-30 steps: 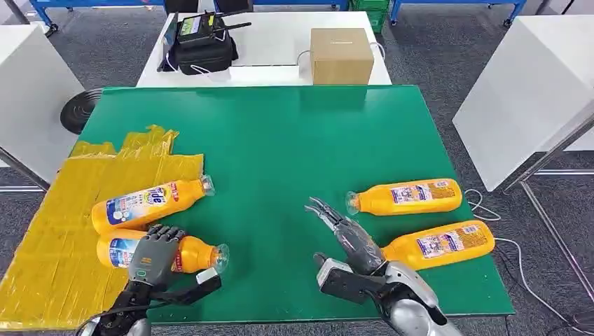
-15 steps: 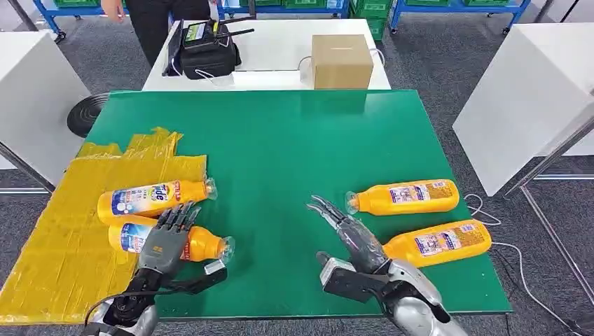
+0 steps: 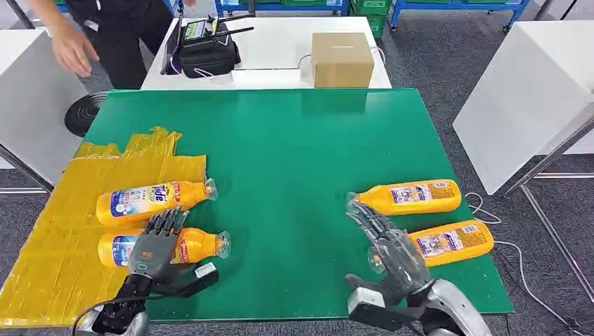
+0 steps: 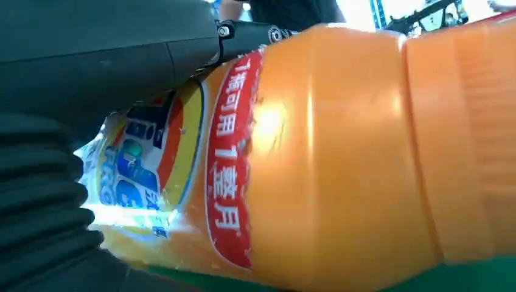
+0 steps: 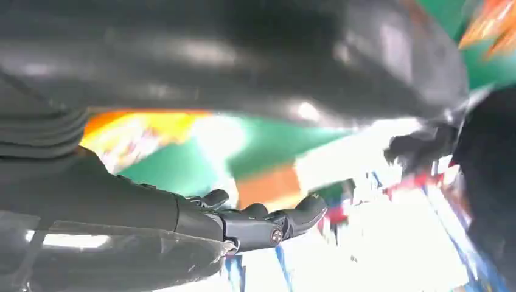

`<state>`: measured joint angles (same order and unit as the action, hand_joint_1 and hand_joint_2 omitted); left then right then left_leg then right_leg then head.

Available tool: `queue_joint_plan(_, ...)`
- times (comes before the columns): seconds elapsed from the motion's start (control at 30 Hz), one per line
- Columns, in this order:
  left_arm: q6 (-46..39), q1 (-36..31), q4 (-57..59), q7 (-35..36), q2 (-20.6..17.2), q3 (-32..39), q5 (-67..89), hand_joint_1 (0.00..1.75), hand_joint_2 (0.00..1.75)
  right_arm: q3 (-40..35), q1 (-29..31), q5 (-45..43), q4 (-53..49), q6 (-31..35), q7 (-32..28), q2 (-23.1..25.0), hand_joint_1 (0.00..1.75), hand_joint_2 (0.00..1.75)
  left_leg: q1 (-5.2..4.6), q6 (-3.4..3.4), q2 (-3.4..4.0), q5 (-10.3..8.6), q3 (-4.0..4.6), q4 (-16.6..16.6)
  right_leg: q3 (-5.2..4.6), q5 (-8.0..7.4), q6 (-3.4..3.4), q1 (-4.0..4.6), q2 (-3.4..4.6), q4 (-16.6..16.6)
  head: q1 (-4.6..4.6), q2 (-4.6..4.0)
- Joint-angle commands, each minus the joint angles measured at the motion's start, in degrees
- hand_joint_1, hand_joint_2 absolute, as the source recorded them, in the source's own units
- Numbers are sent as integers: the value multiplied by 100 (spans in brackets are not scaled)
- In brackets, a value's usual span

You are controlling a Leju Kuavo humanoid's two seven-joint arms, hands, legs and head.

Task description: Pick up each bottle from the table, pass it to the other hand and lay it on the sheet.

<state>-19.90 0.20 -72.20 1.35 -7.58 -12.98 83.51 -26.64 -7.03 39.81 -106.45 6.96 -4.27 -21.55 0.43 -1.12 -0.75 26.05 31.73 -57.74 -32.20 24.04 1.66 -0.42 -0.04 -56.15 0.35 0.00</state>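
Two orange bottles lie on the yellow sheet (image 3: 56,238) at the table's left: the far bottle (image 3: 150,201) and the near bottle (image 3: 199,246), whose cap end reaches onto the green table (image 3: 280,154). My left hand (image 3: 155,241) rests on top of the near bottle (image 4: 341,152) with its fingers stretched straight, not wrapped round it. At the right lie two more orange bottles, a far one (image 3: 408,197) and a near one (image 3: 454,241). My right hand (image 3: 387,245) hovers open at the near one's cap end, fingers (image 5: 255,225) spread.
Behind the green table a white table carries a cardboard box (image 3: 341,57) and a black bag (image 3: 205,52). A person (image 3: 105,31) stands at the back left with a hand held out. White tables flank both sides (image 3: 532,91). A cable (image 3: 483,206) lies on the floor at the right.
My left hand stayed open on the near bottle on the sheet. My right hand moved right to the near right bottle's cap end. A person came into view at the back left.
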Motion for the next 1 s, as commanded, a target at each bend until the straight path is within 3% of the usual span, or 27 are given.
queue_joint_plan(0.03, -219, 501, -1306, -638, 552, 966, -1072, 0, 0, 1341, -1227, 92, -660, 186, -652, 83, 0, 0, 9, 4, -6, 20, 11, -8, -5, 18, -5, 10, -13, 0, 0, 0)
queue_joint_plan(0.07, -311, 503, -1285, -787, 613, 1034, -1389, 0, 0, 1312, -1231, 88, -659, 167, -616, 26, 0, 0, 8, -2, -9, 19, 22, -8, -10, 21, 2, 11, -24, 1, -2, 0)
queue_joint_plan(0.1, -460, 486, -1175, -1006, 684, 1172, -1778, 0, 0, 1306, -1291, 103, -688, 169, -505, -103, 0, 175, 4, -3, -7, 17, 21, -4, -16, 20, 3, 8, -22, 3, 0, 0)
queue_joint_plan(0.2, -428, 471, -1087, -1363, 746, 1417, -2474, 0, 0, 1525, -1635, -117, -884, 174, -344, -405, 0, 175, -1, -6, -1, 17, 22, 2, -18, 20, 7, 4, -16, 8, 2, 0)
queue_joint_plan(0.47, -418, 477, -1119, -1450, 826, 1502, -2622, 0, 0, 1553, -1663, -128, -921, 182, -308, -427, 0, 175, -2, -7, 30, 12, 53, 1, -55, 8, 7, 3, 12, 4, 0, 0)
queue_joint_plan(0.67, -249, 522, -1094, -1647, 885, 1814, -3005, 0, 0, 1946, -2268, -148, -1305, 313, -213, -619, 0, 175, -3, -6, 19, 17, 50, 0, -52, 16, 6, 2, 0, 2, 0, 0)
queue_joint_plan(1.0, -370, 442, -877, -1606, 911, 1839, -2668, 0, 0, 1843, -2281, -21, -1371, 357, -180, -639, 0, 175, -1, -9, 29, 16, 48, 5, -51, 9, 6, 4, 9, 9, 0, 0)
